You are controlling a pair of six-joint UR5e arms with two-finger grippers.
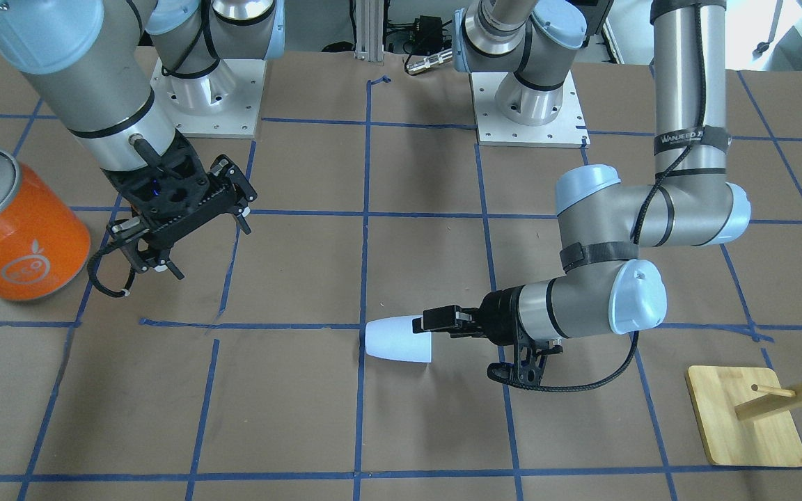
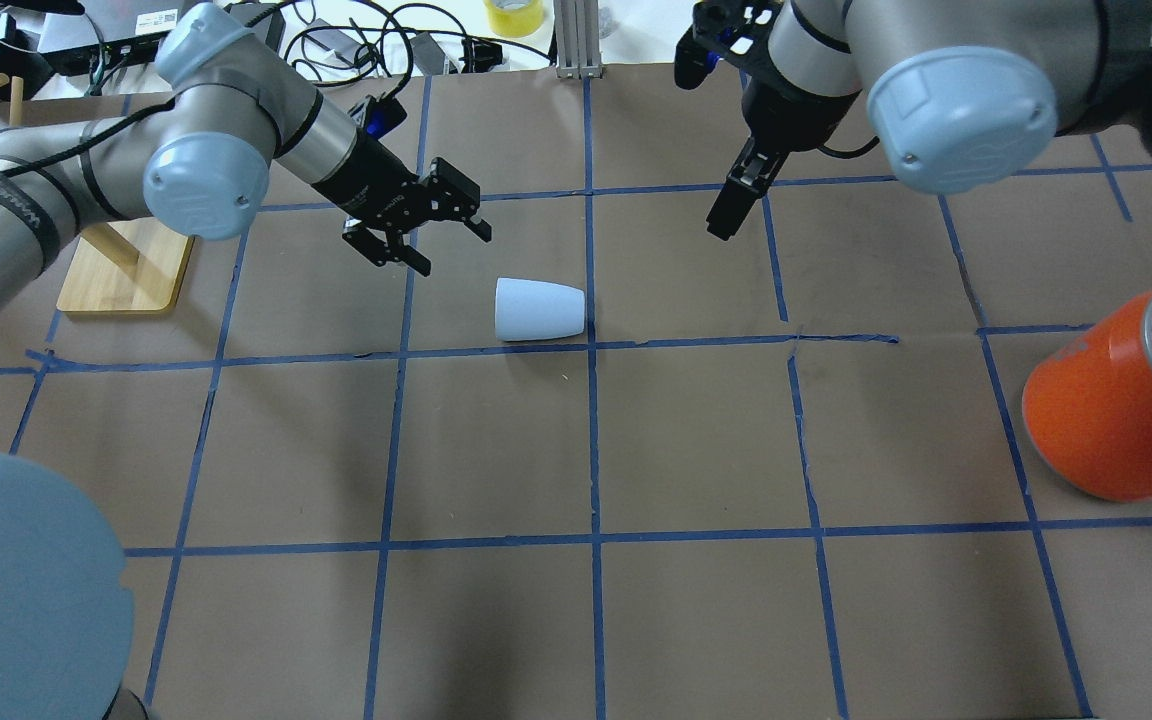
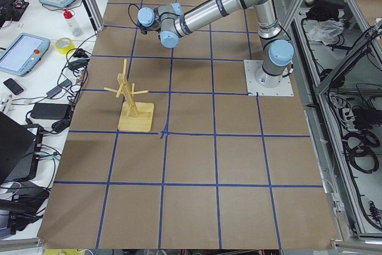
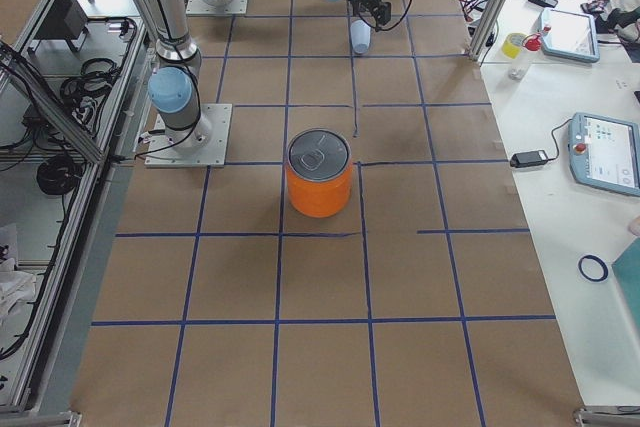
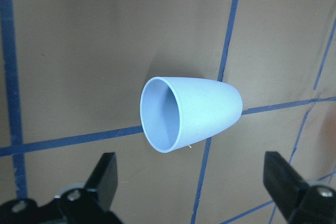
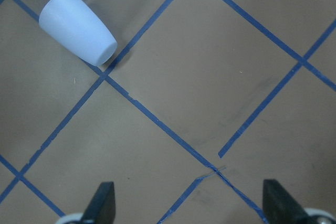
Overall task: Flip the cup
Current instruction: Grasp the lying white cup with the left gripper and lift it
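Cup (image 5: pixel 189 114) on side mid-tabletop (image 2: pixel 696 440), well off every edge, mouth facing left claw (image 5: pixel 191 182). Claw wide open, empty, just short of rim. Prob. light, stiff, slick plastic; rolls easily. Grip across body nr rim.

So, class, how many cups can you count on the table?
1. The cup lies on its side near the middle of the table, just ahead of the open left gripper. No other seems hidden.
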